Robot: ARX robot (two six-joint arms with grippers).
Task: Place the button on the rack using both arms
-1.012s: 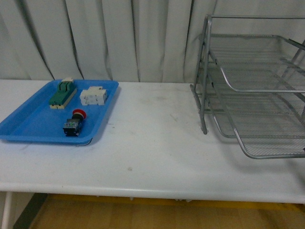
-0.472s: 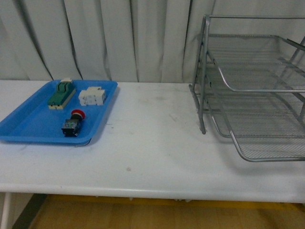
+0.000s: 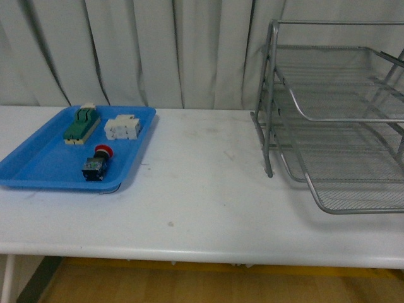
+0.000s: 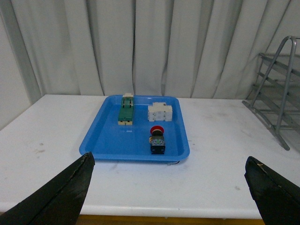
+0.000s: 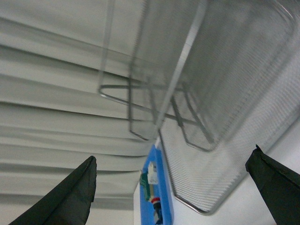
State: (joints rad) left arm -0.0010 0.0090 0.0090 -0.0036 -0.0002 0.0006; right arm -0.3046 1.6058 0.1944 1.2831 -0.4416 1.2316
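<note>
Button (image 3: pixel 98 163) lay on its side in the blue tray (image 3: pixel 38 167), near its front edge. Green-topped block (image 3: pixel 82 124) and white component (image 3: pixel 122 127) sat behind it, probably no obstruction. Your left gripper (image 4: pixel 168 159) faced it, fingers spread wide. Your right gripper (image 5: pixel 173 157), likewise spread, looked up at the rack (image 3: pixel 328 120) at the table's right edge, likely to ready a shelf.

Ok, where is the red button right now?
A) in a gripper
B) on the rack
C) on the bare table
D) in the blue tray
D: the button lies in the blue tray, near its front edge, and the rack stands far off to the right.
</note>
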